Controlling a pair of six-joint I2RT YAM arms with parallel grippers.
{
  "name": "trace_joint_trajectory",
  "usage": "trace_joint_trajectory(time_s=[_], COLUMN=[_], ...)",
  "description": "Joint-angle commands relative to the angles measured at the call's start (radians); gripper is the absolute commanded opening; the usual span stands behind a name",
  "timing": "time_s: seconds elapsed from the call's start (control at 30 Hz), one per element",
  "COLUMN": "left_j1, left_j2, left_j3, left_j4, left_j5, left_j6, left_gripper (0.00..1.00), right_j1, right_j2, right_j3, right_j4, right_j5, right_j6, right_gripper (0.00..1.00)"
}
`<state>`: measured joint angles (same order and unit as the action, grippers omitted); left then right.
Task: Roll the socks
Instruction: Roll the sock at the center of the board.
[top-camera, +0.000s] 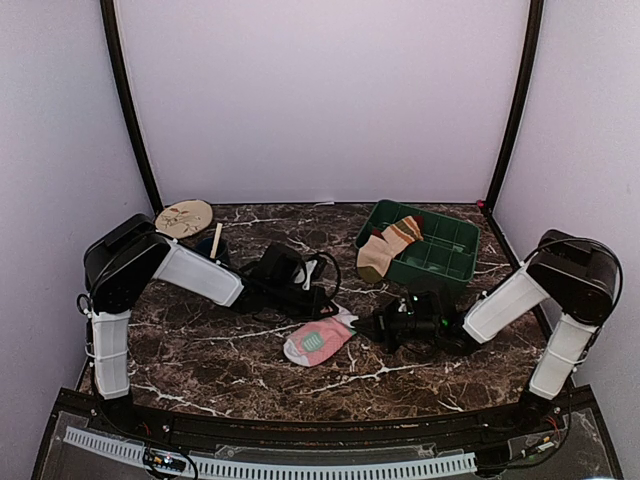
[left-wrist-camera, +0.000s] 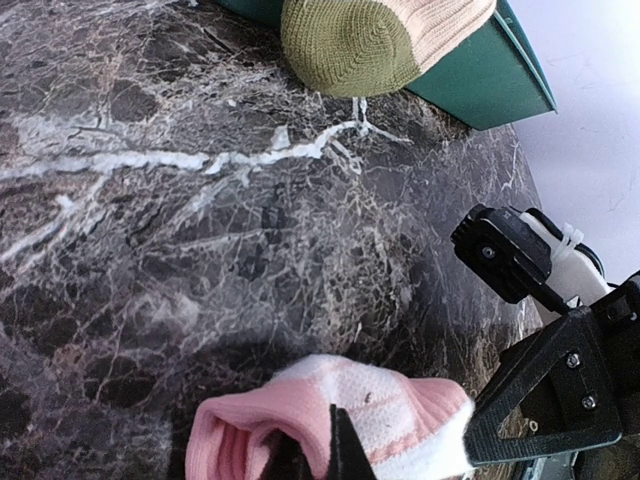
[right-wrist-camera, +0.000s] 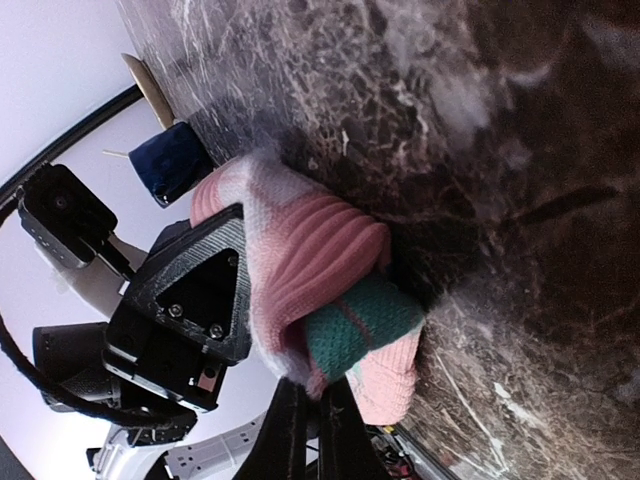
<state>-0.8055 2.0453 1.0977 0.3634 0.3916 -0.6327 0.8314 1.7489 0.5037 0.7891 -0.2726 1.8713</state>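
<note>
A pink sock (top-camera: 318, 339) with a green patch and white edge lies bunched on the marble table between both grippers. My left gripper (top-camera: 331, 306) is shut on its upper edge; in the left wrist view its fingertips (left-wrist-camera: 345, 450) pinch the pink and white fabric (left-wrist-camera: 380, 410). My right gripper (top-camera: 368, 325) is shut on the sock's right end; in the right wrist view it (right-wrist-camera: 318, 402) pinches the folded pink fabric (right-wrist-camera: 320, 260) by the green patch (right-wrist-camera: 365, 320). A second tan sock (top-camera: 386, 247) with a green toe hangs over the rim of the green bin (top-camera: 445, 250).
A round wooden disc (top-camera: 185, 217), a pale stick (top-camera: 216, 240) and a dark navy item (top-camera: 218, 252) lie at the back left. The green bin stands at the back right. The purple enclosure walls close in the table on three sides.
</note>
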Motion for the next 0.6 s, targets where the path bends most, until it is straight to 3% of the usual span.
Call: trace_joint_trajectory(time_s=[0.0, 0.57], left_j1=[0.002, 0.027], left_j2=[-0.036, -0.059], left_j3=[0.019, -0.028], left_j4=[-0.039, -0.009], left_j5=[-0.013, 0.029], left_j6=[-0.015, -0.057], left_gripper=[0.00, 0.00], right_j1=[-0.016, -0.017], right_j2=[-0.017, 0.018], right_j3=[0.037, 0.163], right_j4=[-0.154, -0.494], right_j5=[-0.032, 0.024], right_j6=[-0.169, -0.481], right_gripper=[0.00, 0.00])
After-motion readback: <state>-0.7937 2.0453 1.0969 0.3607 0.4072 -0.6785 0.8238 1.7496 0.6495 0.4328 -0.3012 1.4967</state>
